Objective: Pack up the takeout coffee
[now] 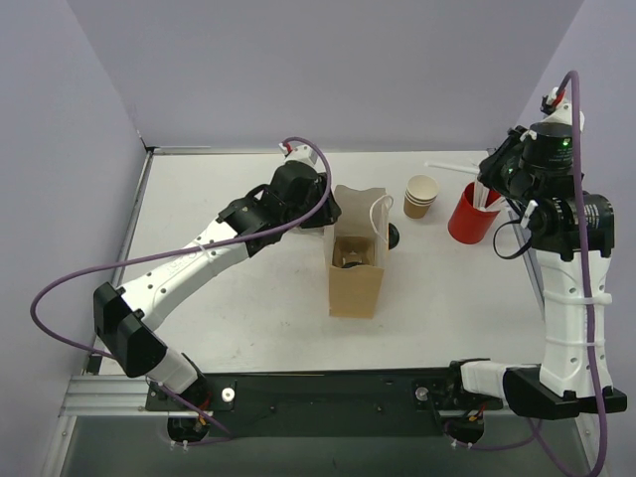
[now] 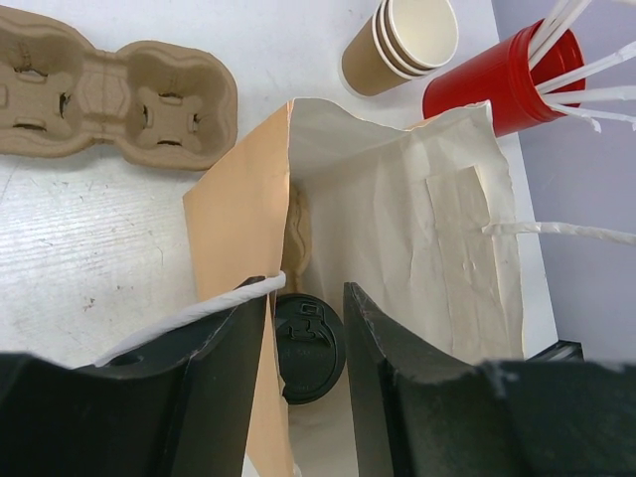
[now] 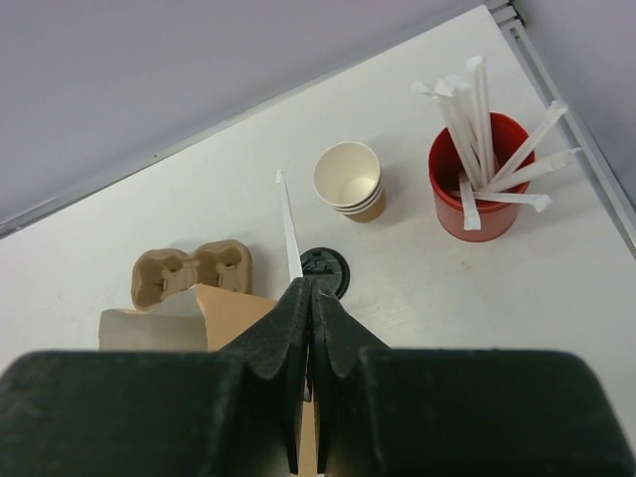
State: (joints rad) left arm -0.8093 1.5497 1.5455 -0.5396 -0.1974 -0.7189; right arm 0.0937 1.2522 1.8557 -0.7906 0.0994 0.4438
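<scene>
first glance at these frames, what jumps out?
An open brown paper bag stands mid-table, and the left gripper sits open astride its rim. On the right side, the right gripper is shut on a white wrapped straw. Below it, toward the table's far right, stand a red cup of straws and a stack of tan paper cups.

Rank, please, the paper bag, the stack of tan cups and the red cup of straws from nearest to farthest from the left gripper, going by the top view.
1. Paper bag: mid-table, with the left gripper right at its rear left corner.
2. Stack of tan cups: beyond the bag, to its right.
3. Red cup: farther right again, beside the right arm.
</scene>
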